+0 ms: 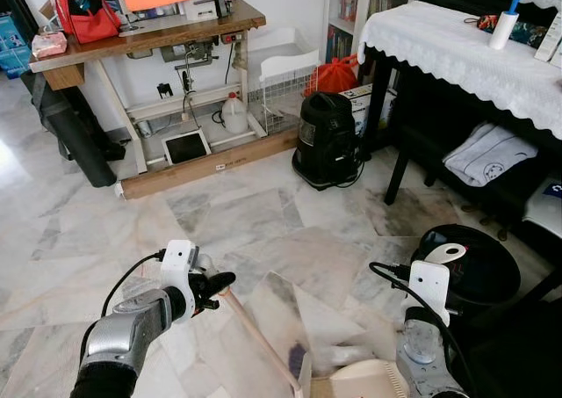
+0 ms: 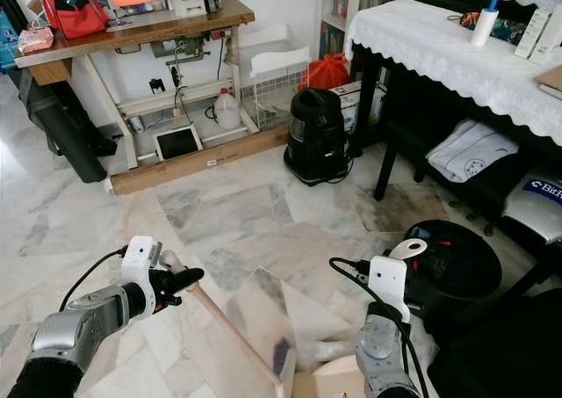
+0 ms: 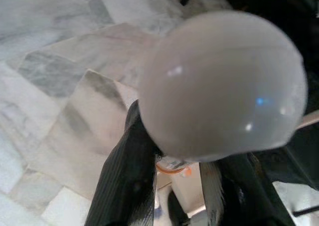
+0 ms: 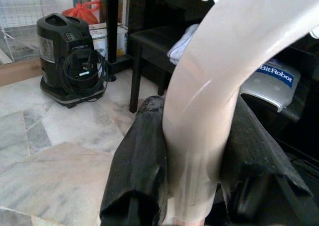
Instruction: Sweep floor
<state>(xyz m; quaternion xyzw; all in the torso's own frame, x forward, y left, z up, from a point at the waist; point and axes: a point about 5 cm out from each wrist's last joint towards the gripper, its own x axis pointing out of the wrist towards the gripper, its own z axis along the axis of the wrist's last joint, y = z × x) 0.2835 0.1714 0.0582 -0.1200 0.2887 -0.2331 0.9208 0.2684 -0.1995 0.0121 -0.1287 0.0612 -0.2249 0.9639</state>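
Note:
My left gripper (image 1: 217,286) is shut on a pale broom stick (image 1: 259,338) that slants down toward the bottom middle of the head views. The stick's rounded top (image 3: 224,86) sits just past the fingers (image 3: 127,186). A dark purple patch (image 1: 297,358) shows near the stick's lower end. My right gripper (image 4: 197,141) is shut on the curved cream handle (image 4: 219,66) of a dustpan, whose loop end (image 1: 446,252) rises above the right wrist. The cream dustpan body (image 1: 364,382) lies on the marble floor (image 1: 263,213) between my arms.
A black canister vacuum (image 1: 327,141) stands ahead. A round black open bin (image 1: 474,262) lies at the right, beside a lace-covered piano (image 1: 457,51) and its bench. A wooden sewing table (image 1: 149,29), a tablet (image 1: 185,145) and a dark roll (image 1: 75,139) are far left.

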